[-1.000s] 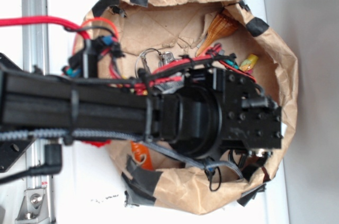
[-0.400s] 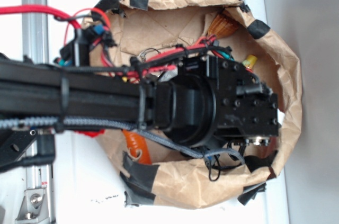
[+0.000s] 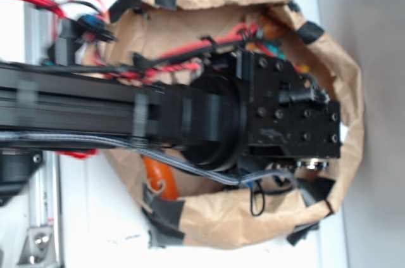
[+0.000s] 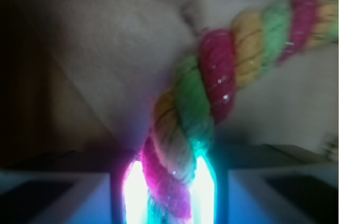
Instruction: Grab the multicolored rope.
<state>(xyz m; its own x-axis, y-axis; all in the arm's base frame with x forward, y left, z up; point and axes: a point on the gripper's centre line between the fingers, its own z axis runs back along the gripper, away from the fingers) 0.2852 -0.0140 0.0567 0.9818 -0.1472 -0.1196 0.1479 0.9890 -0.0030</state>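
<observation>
Looks like the gripper [image 4: 170, 195] is pinched onto the multicolored rope [image 4: 212, 102] inside the brown paper bag [image 3: 253, 217], so I'd keep the squeeze firm and lift straight up, since that thick pink, yellow and green twist curves off far right.

Black arm over taped paper bag

The arm [image 3: 190, 122] covers the brown bag [image 3: 253, 223]; an orange toy [image 3: 158, 179] peeks beneath.
</observation>
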